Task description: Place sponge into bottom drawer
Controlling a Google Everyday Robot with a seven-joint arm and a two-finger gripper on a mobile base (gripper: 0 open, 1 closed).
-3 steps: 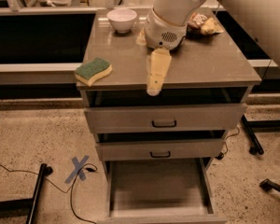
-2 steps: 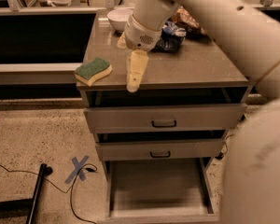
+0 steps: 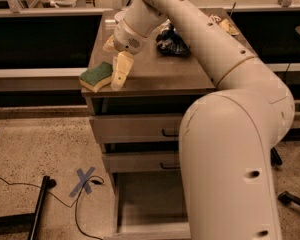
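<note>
The sponge (image 3: 96, 76), green top on yellow foam, lies at the front left corner of the cabinet top (image 3: 160, 74). My gripper (image 3: 113, 68) hangs over the cabinet top just right of the sponge. Its fingers look open, with one long pale finger (image 3: 120, 70) pointing down beside the sponge's right edge. It holds nothing. The bottom drawer (image 3: 145, 201) is pulled out near the floor, and its flat grey inside shows. My arm hides the drawer's right part.
A dark crumpled bag (image 3: 170, 40) and a pale snack packet (image 3: 226, 26) lie on the cabinet top behind the gripper. The two upper drawers (image 3: 135, 129) are shut. A blue tape cross (image 3: 85, 180), a cable and a black stand leg (image 3: 37, 209) are on the floor at left.
My gripper has moved left and down across the cabinet top, from its middle to right beside the sponge. The sponge has not moved.
</note>
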